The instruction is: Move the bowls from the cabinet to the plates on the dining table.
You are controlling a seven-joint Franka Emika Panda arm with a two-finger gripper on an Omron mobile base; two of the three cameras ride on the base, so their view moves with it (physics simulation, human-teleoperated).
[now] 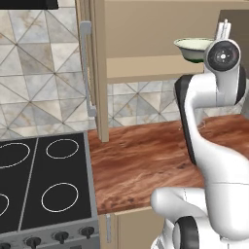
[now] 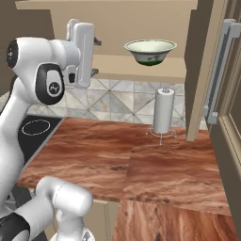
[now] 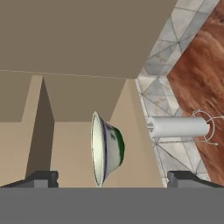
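A pale green-white bowl (image 2: 150, 51) stands upright on the shelf (image 2: 122, 66) of the open tan cabinet (image 1: 146, 29); in the left base view the bowl (image 1: 192, 48) peeks out from behind my wrist. My gripper (image 2: 96, 56) is raised to shelf height, left of the bowl and a short way off it, open with nothing between its fingers. The hand view is rolled sideways, so there the bowl (image 3: 107, 148) appears on its side, centred ahead of my gripper (image 3: 113, 177). The plates and the dining table are out of view.
The cabinet doors (image 1: 95, 73) (image 2: 221, 75) stand open on both sides, with long silver handles. Below the cabinet, a paper towel holder (image 2: 163, 111) stands on the reddish wood counter (image 1: 141, 160). A black stove (image 1: 44, 180) lies to the left.
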